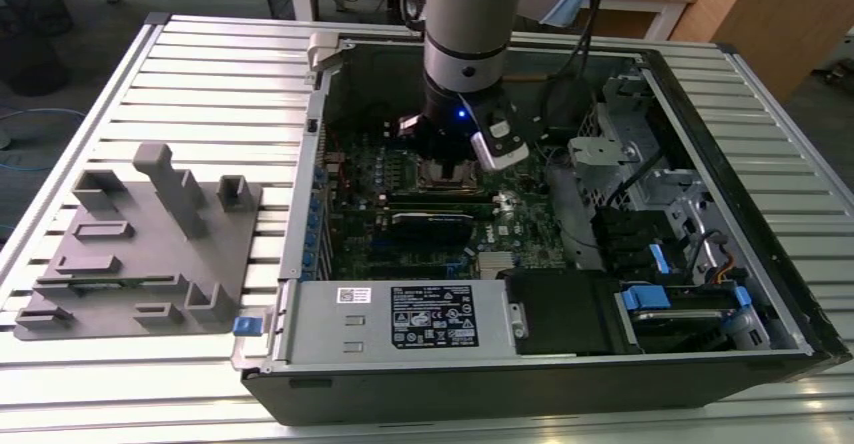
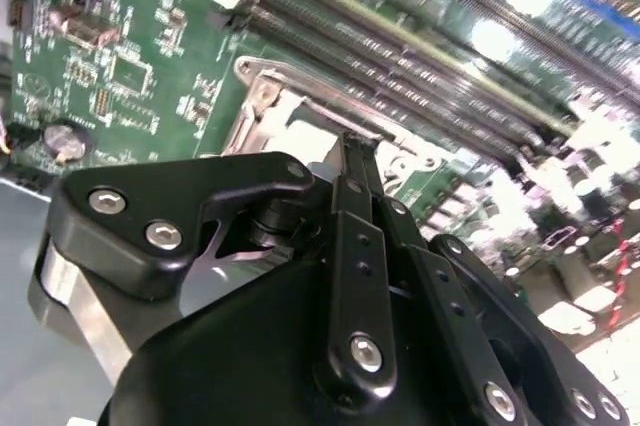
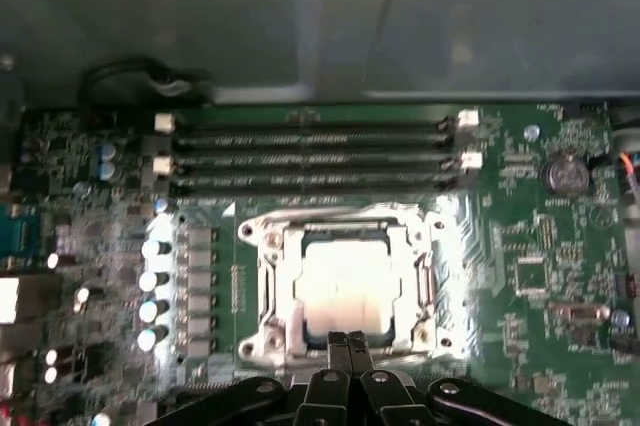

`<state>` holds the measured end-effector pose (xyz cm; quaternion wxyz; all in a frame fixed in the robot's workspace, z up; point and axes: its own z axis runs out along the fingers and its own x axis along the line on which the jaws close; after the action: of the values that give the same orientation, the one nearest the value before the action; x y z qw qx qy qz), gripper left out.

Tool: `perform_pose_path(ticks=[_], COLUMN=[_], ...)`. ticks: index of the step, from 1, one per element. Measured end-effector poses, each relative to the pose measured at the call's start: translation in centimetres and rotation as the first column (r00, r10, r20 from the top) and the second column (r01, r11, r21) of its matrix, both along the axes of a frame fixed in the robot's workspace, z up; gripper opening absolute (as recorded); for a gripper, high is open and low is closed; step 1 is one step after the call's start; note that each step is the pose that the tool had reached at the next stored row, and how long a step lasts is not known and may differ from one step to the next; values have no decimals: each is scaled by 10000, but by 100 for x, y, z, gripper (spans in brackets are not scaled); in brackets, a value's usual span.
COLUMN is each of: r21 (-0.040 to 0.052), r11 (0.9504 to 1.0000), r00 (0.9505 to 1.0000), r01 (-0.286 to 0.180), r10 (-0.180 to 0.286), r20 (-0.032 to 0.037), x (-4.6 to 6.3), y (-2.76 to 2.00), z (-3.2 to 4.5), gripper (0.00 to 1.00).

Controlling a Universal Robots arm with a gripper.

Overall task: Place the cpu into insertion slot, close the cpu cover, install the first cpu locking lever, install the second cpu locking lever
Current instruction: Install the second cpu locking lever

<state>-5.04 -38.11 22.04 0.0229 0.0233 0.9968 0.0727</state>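
I see the cpu (image 3: pixel 345 286) seated flat in the insertion slot (image 3: pixel 262 291), its pale silver top showing through the square cutout of the cpu cover (image 3: pixel 345 223), which lies down over it as a bright metal frame. So I judge placing and closing are done; whether either locking lever is latched I cannot tell. My claw (image 3: pixel 347 341) hangs just above the socket's near edge, its two black fingers (image 2: pixel 352 171) pressed together with nothing between them, clenched on nothing, tips touching or nearly touching the frame, probably to press or hook something there. Beside the socket run the long black memory slots (image 3: pixel 310 158) on the green motherboard (image 3: pixel 520 276). Outward, the open computer case (image 1: pixel 534 359) lies on the slatted bench (image 1: pixel 200 64), with a grey parts fixture (image 1: pixel 147 239) well apart from the socket, outside the case.
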Motion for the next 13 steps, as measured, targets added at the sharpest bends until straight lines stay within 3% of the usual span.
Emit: perform_pose_path(ticks=[7,13], r21=[-37,-39], r11=[10000,10000], r00=[10000,10000], r01=[-1,-2], r10=[1,2], r20=[-2,-2], x=[39,41], y=[190,213], z=[0,-1], gripper=[11,11])
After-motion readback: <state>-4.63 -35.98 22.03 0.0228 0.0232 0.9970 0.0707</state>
